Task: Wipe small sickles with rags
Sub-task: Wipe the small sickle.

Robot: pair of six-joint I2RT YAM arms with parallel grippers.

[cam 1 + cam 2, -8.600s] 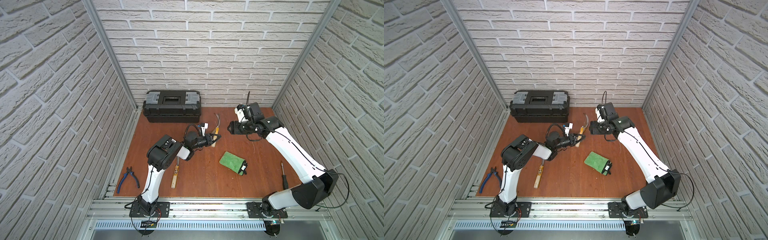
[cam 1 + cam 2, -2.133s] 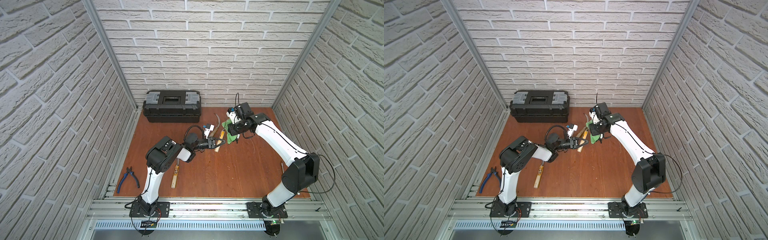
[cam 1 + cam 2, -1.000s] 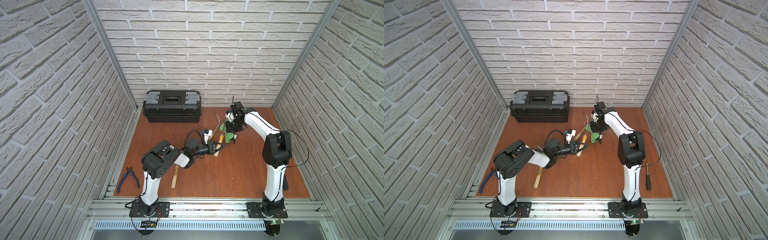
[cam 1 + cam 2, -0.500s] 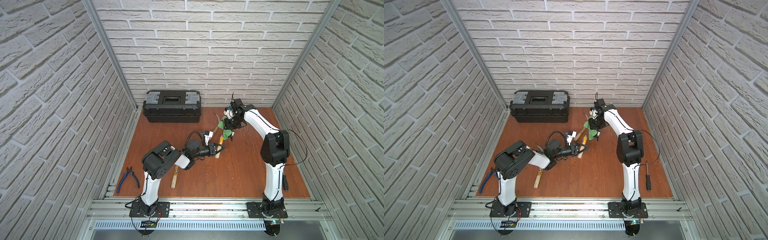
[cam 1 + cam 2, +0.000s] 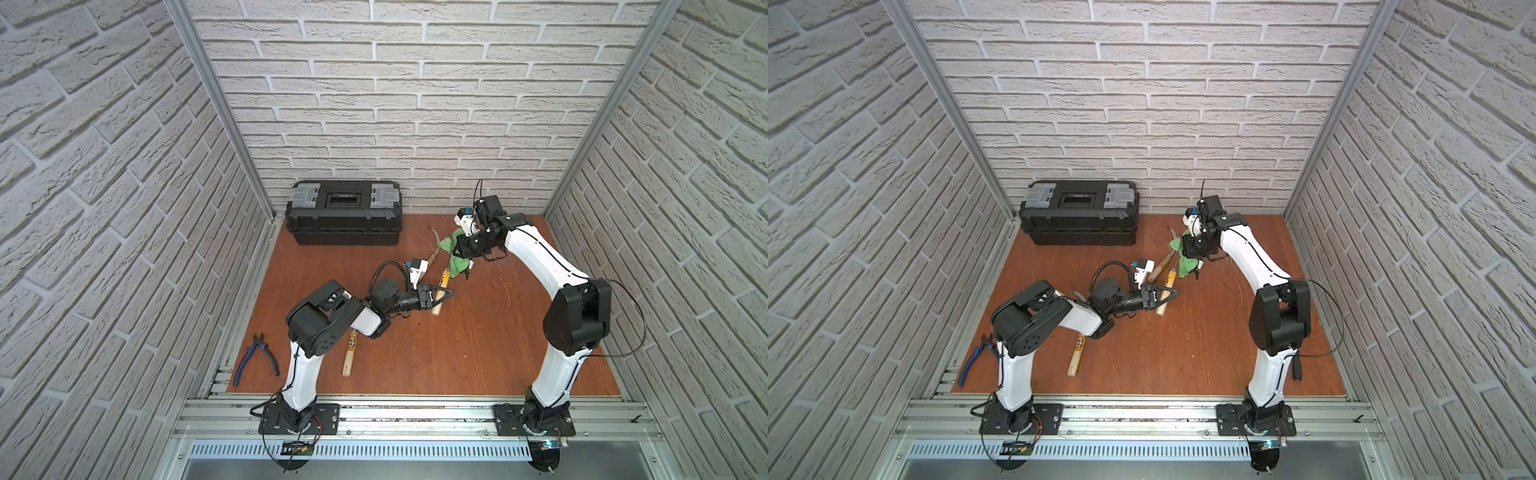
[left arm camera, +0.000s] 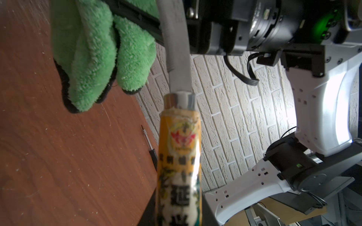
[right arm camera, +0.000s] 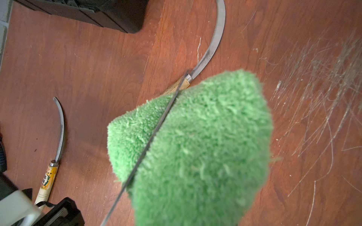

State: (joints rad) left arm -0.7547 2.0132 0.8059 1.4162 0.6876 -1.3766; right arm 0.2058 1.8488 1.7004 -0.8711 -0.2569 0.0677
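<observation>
The toolbox (image 5: 343, 218) stands at the back left, the pliers (image 5: 254, 359) lie at the front left edge, the near sickle (image 5: 350, 357) lies partly under the left arm (image 5: 324, 320), the far sickle (image 7: 218, 35) lies just right of the toolbox, and the middle sickle (image 5: 444, 277) slants just before it, the rag (image 5: 458, 262) against its blade.

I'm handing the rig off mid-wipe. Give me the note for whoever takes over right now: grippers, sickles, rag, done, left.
Grippers: left gripper shut on the first sickle by its labelled handle; right gripper shut on the green rag, held against that blade.
Others: second sickle lies near the toolbox; third sickle lies partly under the left arm.
Done: sickle and rag are in hand and touching; how much blade is wiped cannot be told.
Left: finish this blade, then wipe the two on the table.
</observation>
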